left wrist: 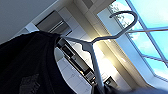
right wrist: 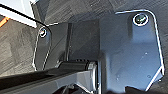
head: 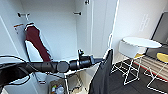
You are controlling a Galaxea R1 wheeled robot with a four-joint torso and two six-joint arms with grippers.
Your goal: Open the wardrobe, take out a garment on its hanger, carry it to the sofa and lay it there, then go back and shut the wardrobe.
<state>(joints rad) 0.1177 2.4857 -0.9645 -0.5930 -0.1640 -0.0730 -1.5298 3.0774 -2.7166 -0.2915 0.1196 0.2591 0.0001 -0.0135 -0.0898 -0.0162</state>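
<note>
The wardrobe (head: 62, 30) stands open, its white inside bare in the middle. My left arm reaches across its front from the left. The left gripper (head: 103, 59) holds the white hanger with the black garment (head: 103, 75), which hangs free outside the wardrobe, beside the open right door (head: 105, 25). In the left wrist view the white hanger (left wrist: 93, 50) rises from the gripper with its curved hook (left wrist: 125, 15) free in the air, and the black garment (left wrist: 27, 65) is draped over its shoulder. The right wrist view looks down on dark carpet (right wrist: 15, 50).
A dark red garment (head: 37, 42) hangs inside the wardrobe at the left. A small box of items (head: 57, 88) sits at the wardrobe's foot. To the right stand a round white table (head: 142, 42), a white wire-legged chair (head: 128, 51) and a yellow seat (head: 162, 57).
</note>
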